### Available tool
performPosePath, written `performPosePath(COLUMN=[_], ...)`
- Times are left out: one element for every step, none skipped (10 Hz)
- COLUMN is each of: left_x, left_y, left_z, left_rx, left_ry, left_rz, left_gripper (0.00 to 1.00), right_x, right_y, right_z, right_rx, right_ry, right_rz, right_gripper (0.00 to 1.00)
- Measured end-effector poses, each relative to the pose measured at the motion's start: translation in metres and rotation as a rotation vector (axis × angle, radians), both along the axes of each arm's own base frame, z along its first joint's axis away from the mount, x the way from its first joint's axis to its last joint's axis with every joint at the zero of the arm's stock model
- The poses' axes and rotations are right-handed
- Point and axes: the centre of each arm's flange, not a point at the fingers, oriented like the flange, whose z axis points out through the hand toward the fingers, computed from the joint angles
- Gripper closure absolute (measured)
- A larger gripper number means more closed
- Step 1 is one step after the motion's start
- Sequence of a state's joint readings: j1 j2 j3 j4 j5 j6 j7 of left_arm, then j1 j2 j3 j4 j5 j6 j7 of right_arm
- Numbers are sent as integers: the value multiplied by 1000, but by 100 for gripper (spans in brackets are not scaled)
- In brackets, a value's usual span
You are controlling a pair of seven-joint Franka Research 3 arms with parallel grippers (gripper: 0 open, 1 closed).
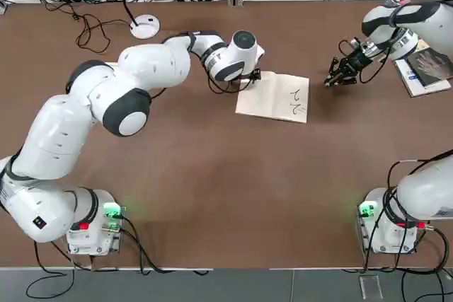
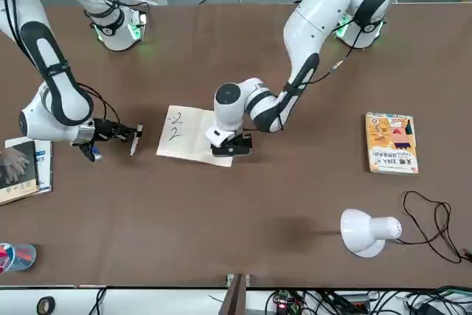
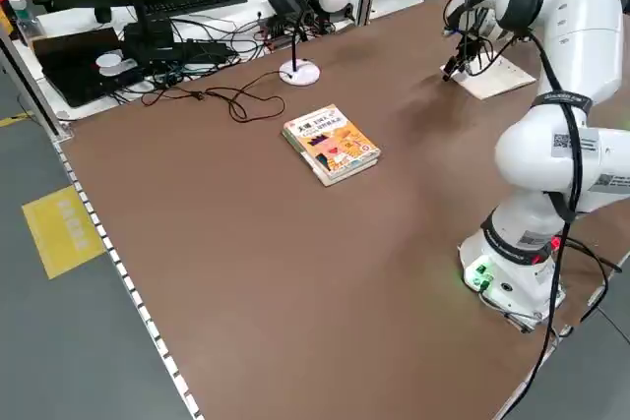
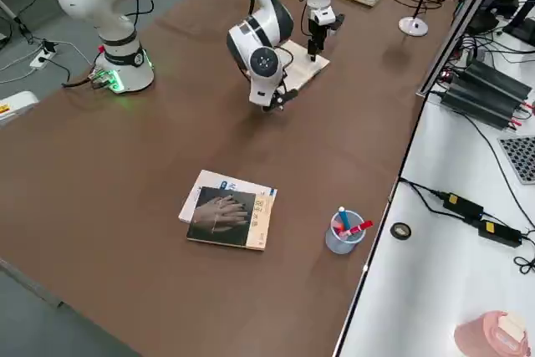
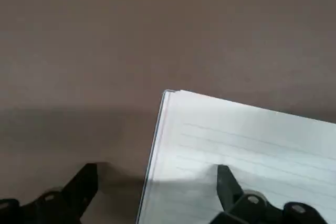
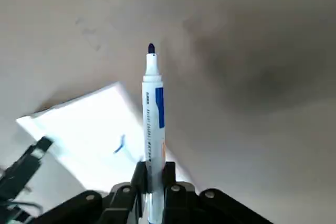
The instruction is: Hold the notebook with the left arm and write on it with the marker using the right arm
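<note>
Left pincer (image 5: 159, 174): released, its two fingers wide apart, one over the notebook's page and the other over the bare desk past its edge; we cannot tell whether either touches.
Right pincer (image 6: 154, 169): clenched on the marker, which we see held between its fingers, well apart from the left pincer.
Marker (image 6: 154, 129): in the right pincer's grasp, cap off, dark tip pointing sideways beside the notebook.
Notebook (image 2: 193, 142): open on the desk (image 1: 212, 175), between the two pincers, one side under the left one.
Writing (image 2: 175, 125): two dark squiggles (they look like 2s to us) on the page nearer the right pincer.
Hand-picture book (image 4: 224, 216): on the robot's right of the right pincer, lying over a white book (image 4: 205, 183).
Orange book (image 2: 392, 142): on the robot's left of the left pincer, well apart.
Lamp (image 2: 361, 232): farther from the robot's bases than the left pincer.
Pen cup (image 4: 341, 238): beyond the right pincer, holding pens.
</note>
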State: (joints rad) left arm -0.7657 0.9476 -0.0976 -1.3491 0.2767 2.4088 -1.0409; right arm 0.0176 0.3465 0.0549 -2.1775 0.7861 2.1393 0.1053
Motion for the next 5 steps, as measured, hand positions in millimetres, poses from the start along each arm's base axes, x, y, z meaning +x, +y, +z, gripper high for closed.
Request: performPosePath(left_x=[0, 0, 0, 0, 0], left_y=[0, 0, 0, 0, 0], left_z=[0, 0, 0, 0, 0], left_rx=[0, 0, 0, 0, 0], left_ry=[0, 0, 0, 0, 0], left_rz=[0, 0, 0, 0, 0], left_gripper=[0, 0, 0, 0, 0], right_x=[0, 1, 1, 0, -1], right_y=[9, 16, 21, 23, 26], right_z=[7, 13, 16, 18, 18], right_rx=[8, 19, 38, 64, 96], right_ry=[8, 13, 18, 30, 53], right_rz=[-17, -37, -58, -81, -104], right_gripper=[83, 83, 83, 83, 83])
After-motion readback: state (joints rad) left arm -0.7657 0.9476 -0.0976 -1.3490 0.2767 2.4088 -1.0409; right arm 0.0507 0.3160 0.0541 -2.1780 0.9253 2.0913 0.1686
